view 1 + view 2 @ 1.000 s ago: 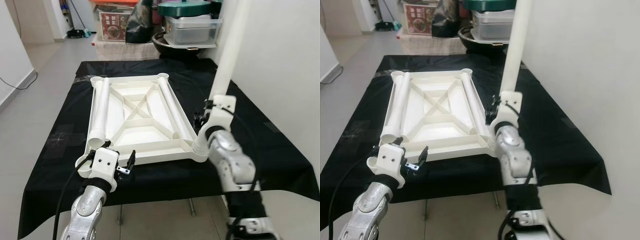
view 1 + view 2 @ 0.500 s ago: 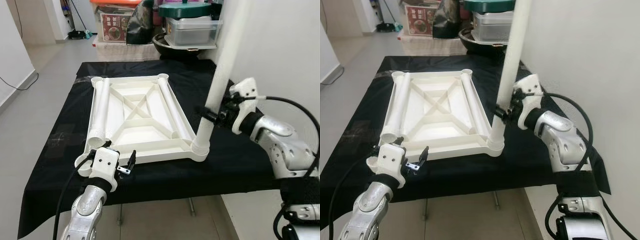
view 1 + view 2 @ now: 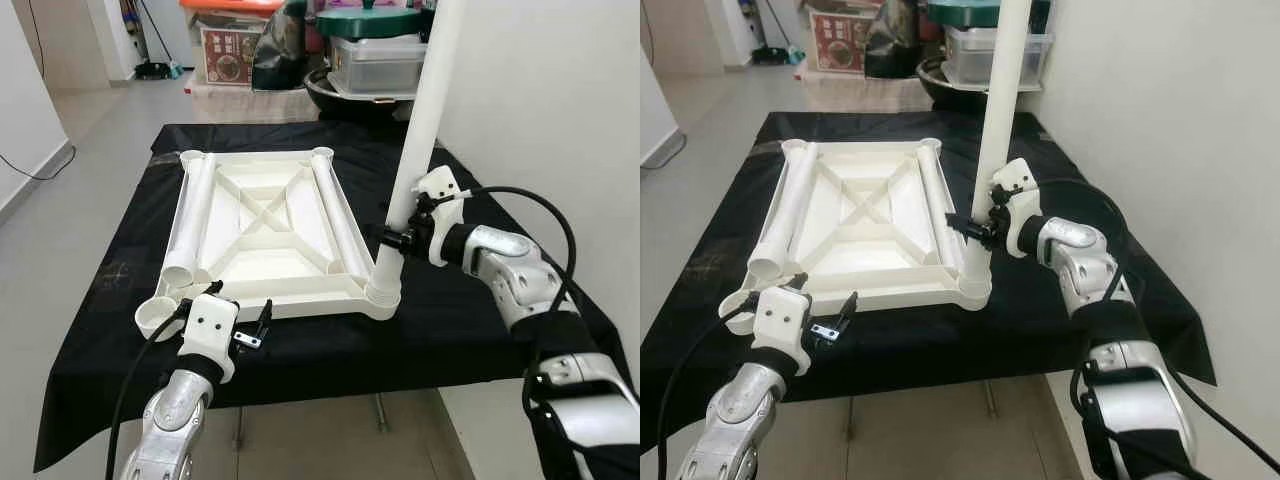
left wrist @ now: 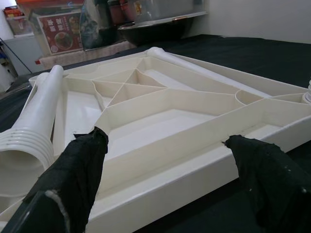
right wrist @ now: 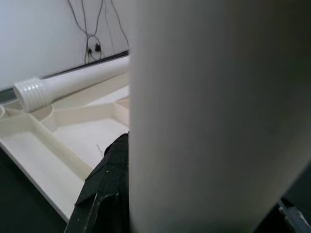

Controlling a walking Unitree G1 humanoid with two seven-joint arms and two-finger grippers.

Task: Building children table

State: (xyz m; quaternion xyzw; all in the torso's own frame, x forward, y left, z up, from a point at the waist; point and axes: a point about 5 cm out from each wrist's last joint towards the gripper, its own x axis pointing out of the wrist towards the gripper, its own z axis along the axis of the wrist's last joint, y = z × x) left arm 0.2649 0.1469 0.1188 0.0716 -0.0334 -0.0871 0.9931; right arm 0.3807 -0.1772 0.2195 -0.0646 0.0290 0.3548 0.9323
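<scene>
A white plastic tabletop [image 3: 252, 262] lies upside down on the black-clothed table [image 3: 470, 330]. One white leg [image 3: 422, 120] stands upright in its near right corner socket [image 3: 381, 297]. My right gripper [image 3: 398, 238] is shut on that leg just above the socket, and the leg [image 5: 209, 121] is close against a black finger [image 5: 104, 194] in the right wrist view. Two more legs lie inside the tabletop, one along the left side [image 3: 192, 215] and one along the right [image 3: 338, 215]. My left gripper [image 3: 240, 301] hovers open at the tabletop's near edge [image 4: 160, 194], beside the empty near left socket [image 3: 155, 317].
Beyond the table's far edge stand storage boxes [image 3: 385, 60], a green lid [image 3: 368, 18] and a dark pan [image 3: 335, 90]. A white wall [image 3: 560, 120] runs close along the right. Grey floor [image 3: 70, 200] lies to the left.
My right arm has swung out to the right while keeping hold of the upright leg. The leg now stands straighter, and the tabletop's near right corner has shifted slightly left.
</scene>
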